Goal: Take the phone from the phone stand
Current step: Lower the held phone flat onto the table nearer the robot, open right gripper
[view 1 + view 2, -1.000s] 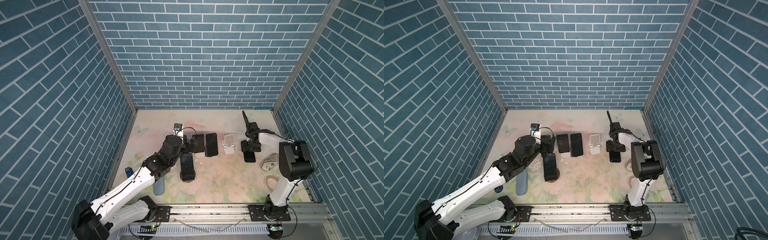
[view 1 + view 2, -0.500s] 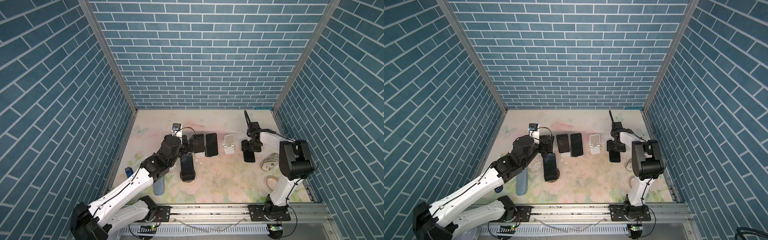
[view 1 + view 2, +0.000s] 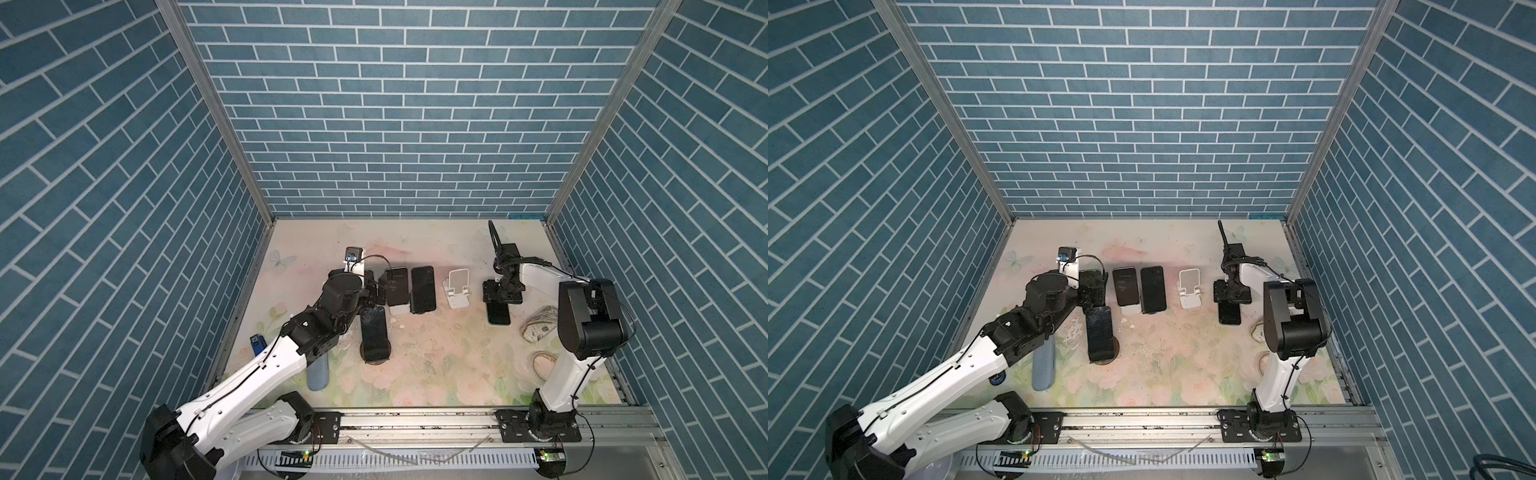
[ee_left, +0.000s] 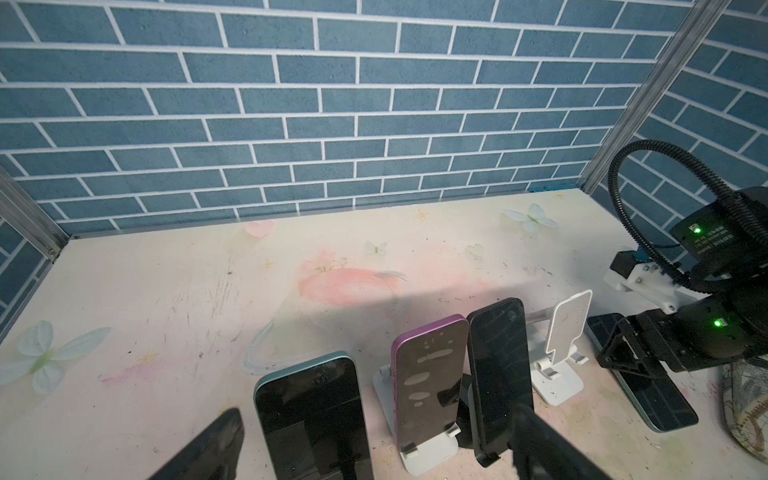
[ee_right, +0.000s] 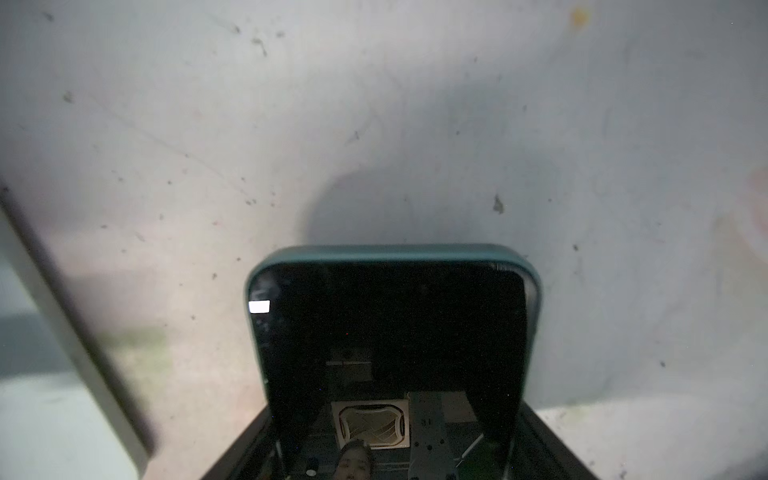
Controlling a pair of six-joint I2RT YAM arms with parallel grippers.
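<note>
A teal-edged phone point(image 5: 390, 332) lies flat on the table right of an empty white phone stand point(image 3: 457, 286). My right gripper point(image 3: 501, 293) is down over its far end, and its fingers point(image 5: 249, 449) press the phone's two long edges. Three more phones lean on stands: a teal-edged one point(image 4: 311, 415) on a dark round stand point(image 3: 376, 358), a purple one point(image 4: 428, 374) on a white stand, and a black one point(image 4: 498, 374). My left gripper point(image 4: 374, 457) hovers open in front of these, holding nothing, with both fingertips at the frame's lower edge.
A blue cylinder point(image 3: 318, 370) lies beside the left arm, with a small blue item point(image 3: 257, 343) near the left wall. Patterned bundles point(image 3: 540, 328) sit by the right arm's base. Brick-patterned walls close in three sides.
The left arm has drifted slightly to the left, gripper still open. The right gripper has stayed on the flat phone.
</note>
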